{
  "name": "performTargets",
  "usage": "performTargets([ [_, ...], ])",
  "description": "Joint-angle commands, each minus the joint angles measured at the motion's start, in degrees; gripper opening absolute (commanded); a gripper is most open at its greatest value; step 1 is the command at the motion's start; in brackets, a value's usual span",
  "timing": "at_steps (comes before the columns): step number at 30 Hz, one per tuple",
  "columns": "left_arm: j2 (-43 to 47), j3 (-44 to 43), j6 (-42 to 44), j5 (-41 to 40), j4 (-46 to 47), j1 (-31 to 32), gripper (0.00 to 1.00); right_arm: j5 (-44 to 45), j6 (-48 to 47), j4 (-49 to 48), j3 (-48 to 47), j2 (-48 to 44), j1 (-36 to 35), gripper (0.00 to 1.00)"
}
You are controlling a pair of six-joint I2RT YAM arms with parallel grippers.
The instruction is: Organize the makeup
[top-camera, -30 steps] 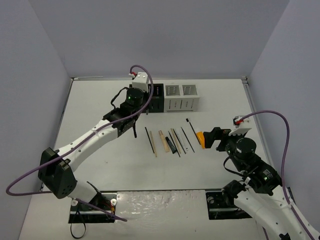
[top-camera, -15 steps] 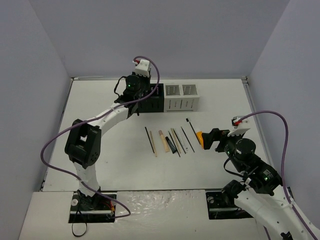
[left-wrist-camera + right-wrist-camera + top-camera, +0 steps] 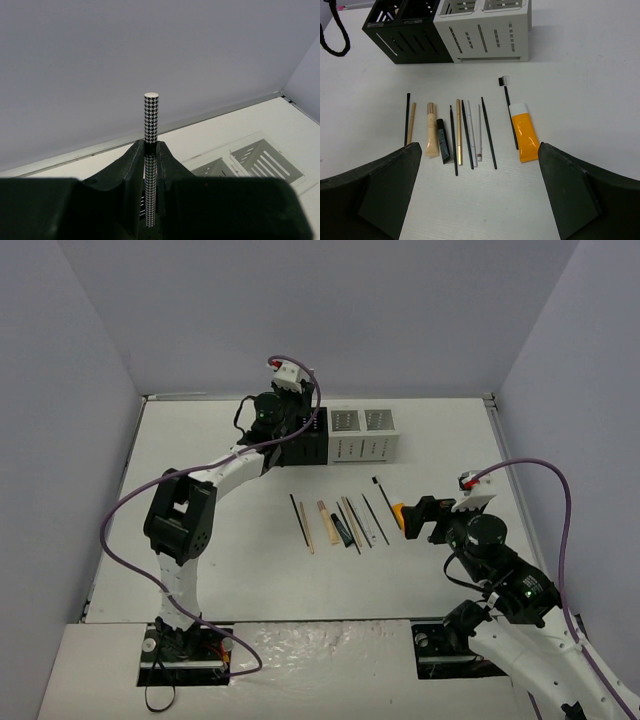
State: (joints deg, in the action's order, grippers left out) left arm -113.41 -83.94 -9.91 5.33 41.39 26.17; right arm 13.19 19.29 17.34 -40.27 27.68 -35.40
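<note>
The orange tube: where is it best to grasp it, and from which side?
Come from above and pinch the orange tube across its width at mid-length. It lies flat, so only its long edges offer hold; mind the black brush beside it.

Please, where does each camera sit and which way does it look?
Top external: above and behind the bases, looking down at the table; both arms show.
Left wrist: near the back wall, facing it; left fingers clamp an upright houndstooth pencil.
Right wrist: over the table, looking down at the makeup row; open right fingers frame it.
Shared: the white organizer, in all three.
</note>
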Motion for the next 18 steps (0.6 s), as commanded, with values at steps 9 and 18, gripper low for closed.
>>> performTargets([
  [9, 1.4, 2.3, 0.7, 2.4, 7.9, -0.1, 0.16, -0.5, -0.4, -4.2, -0.2, 1.6, -0.6, 1.0],
  [18, 11.1, 7.8, -0.6, -4.5, 0.3, 1.3, 0.21, -0.7, -0.3, -4.2, -0.2, 1.9, -0.6, 1.0],
])
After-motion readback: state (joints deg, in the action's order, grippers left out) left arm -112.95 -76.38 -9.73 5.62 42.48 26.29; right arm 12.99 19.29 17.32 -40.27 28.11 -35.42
